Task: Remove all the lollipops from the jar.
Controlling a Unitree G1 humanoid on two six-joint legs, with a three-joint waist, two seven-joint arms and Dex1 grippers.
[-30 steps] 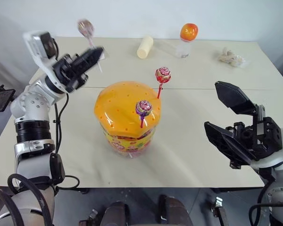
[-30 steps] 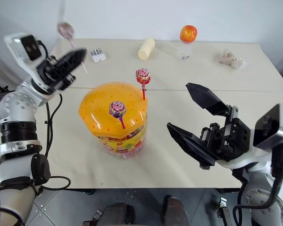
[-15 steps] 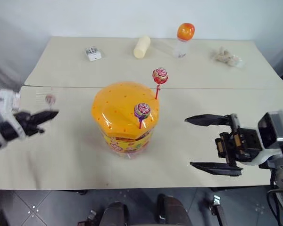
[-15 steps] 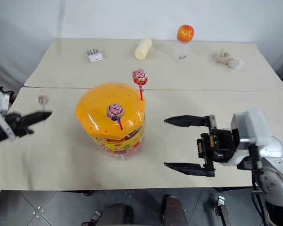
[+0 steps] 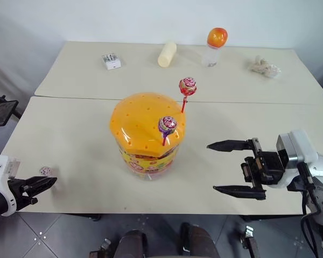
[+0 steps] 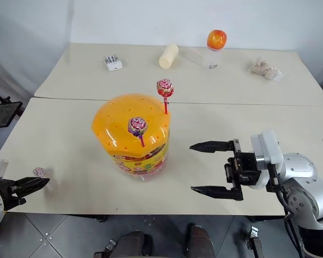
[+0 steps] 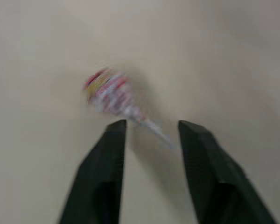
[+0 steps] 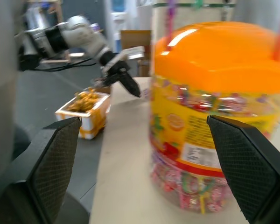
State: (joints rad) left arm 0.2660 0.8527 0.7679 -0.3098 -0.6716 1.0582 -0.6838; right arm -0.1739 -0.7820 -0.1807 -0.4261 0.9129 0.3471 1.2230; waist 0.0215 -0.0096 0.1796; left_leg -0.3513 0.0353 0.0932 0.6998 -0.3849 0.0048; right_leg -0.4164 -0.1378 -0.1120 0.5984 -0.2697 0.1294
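Observation:
The jar [image 5: 148,141], a clear tub with an orange domed lid, stands mid-table. Two lollipops stick up from its lid: one [image 5: 187,86] at the far right edge, one [image 5: 167,124] on the near side. A third lollipop [image 7: 107,91] lies at the table's front-left edge, its stick running loose between the parted fingers of my open left gripper [image 5: 47,183]. On the jar's right, my right gripper [image 5: 212,166] is held level, pointing at the jar with jaws wide open and empty, a short gap away from it.
Along the far edge lie a small white box [image 5: 111,61], a cream cylinder [image 5: 167,54], a small clear bottle with an orange ball top [image 5: 215,44] and a crumpled clear packet [image 5: 264,67]. A seam [image 5: 269,102] crosses the tabletop behind the jar.
My left arm swung down from the far left to the front-left edge with a lollipop, and its fingers parted. The right gripper turned level toward the jar and sank a little.

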